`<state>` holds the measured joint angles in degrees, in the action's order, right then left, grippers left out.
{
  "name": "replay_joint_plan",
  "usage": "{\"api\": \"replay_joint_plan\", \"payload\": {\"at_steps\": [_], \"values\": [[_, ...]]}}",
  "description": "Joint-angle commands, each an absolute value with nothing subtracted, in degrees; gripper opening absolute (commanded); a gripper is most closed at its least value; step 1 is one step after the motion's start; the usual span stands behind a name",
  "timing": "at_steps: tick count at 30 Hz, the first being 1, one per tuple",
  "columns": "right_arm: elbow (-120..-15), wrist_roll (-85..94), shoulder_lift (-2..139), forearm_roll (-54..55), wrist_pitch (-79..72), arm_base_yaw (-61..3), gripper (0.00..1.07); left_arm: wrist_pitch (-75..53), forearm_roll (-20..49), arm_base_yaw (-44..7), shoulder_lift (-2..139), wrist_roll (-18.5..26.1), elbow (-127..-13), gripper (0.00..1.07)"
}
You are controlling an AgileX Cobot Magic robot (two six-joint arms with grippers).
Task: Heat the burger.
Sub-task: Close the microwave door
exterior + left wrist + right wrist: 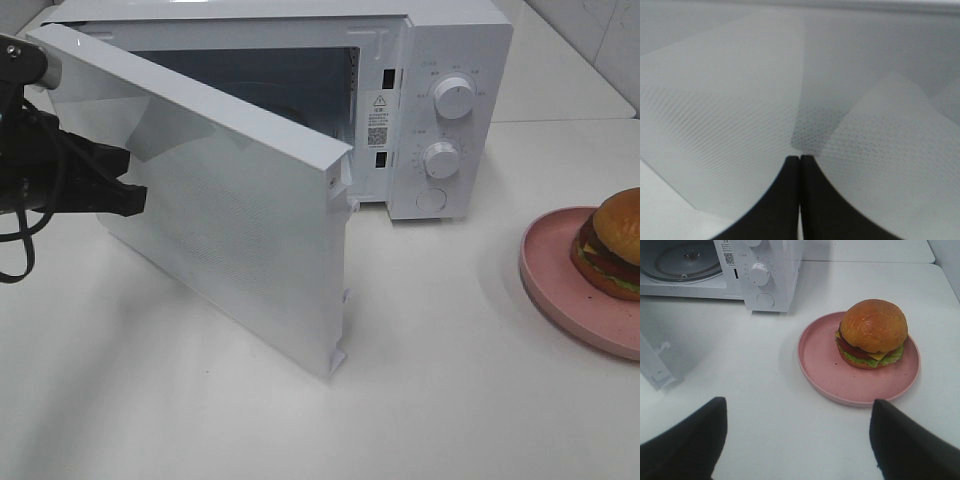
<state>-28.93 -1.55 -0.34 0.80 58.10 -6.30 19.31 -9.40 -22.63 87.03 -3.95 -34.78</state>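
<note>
Now my left claw (799, 165) is pinched closed on nothing, tips at the microwave door (215, 200); a nudge could swing it shut. My right claw (797, 432) gapes empty, the burger (872, 333) ahead on its pink plate (822, 367); a careless grab could tip it off.

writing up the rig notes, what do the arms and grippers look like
The left arm is matte black, with a cylindrical joint near the top and loose black cables looping below it. The left gripper has smooth black fingers that flare in curves toward their bases. The right gripper has the same plain black fingers. No markings are visible.
</note>
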Motion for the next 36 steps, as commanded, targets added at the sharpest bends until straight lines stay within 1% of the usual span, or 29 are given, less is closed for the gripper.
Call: {"api": "replay_joint_plan", "payload": {"at_steps": [1, 2, 3, 6, 13, 21, 23, 24, 26, 29, 31, 34, 36], "values": [[-28.88, -1.15, -1.72, 0.97, 57.41, -6.07, 0.76, 20.86, -10.08, -25.84, 89.84, -4.64, -37.53, 0.0], [-28.88, -1.15, -1.72, 0.97, 57.41, -6.07, 0.76, 20.86, -10.08, -25.84, 89.84, -4.64, -37.53, 0.0], [-28.88, -1.15, -1.72, 0.97, 57.41, -6.07, 0.76, 21.03, -10.08, -27.44, 91.39, -4.64, -38.56, 0.0], [-28.88, -1.15, -1.72, 0.97, 57.41, -6.07, 0.76, 21.2, -10.03, -28.88, 93.74, -4.64, -40.34, 0.0], [-28.88, -1.15, -1.72, 0.97, 57.41, -6.07, 0.76, 21.2, -9.85, -30.65, 97.86, -4.64, -44.75, 0.0], [-28.88, -1.2, -1.72, 0.92, 57.41, -6.07, 0.76, 20.68, -9.91, -33.86, 102.79, -4.64, -52.6, 0.0], [-28.88, -1.26, -1.72, 0.92, 57.41, -6.07, 0.76, 20.68, -9.85, -35.18, 105.48, -4.64, -57.07, 0.0], [-28.88, -1.26, -1.72, 0.92, 57.41, -6.07, 0.76, 20.68, -9.85, -35.18, 105.48, -4.64, -57.07, 0.0], [-28.88, -1.26, -1.72, 0.92, 57.41, -6.07, 0.76, 20.57, -9.85, -35.58, 107.49, -4.64, -60.5, 0.0], [-28.88, -1.26, -1.72, 0.92, 57.41, -6.07, 0.76, 20.23, -9.8, -35.87, 108.17, -4.64, -61.54, 0.0], [-28.88, -1.26, -1.72, 0.92, 57.41, -6.07, 0.76, 16.27, -9.4, -36.15, 110.92, -4.87, -66.92, 0.0], [-28.88, -1.26, -1.72, 0.92, 57.41, -6.07, 0.76, 15.41, -9.4, -36.27, 111.61, -4.98, -68.35, 0.0], [-28.88, -1.32, -1.72, 0.92, 57.41, -6.07, 0.76, 11.75, -9.4, -36.67, 114.25, -5.21, -73.4, 0.0]]}}
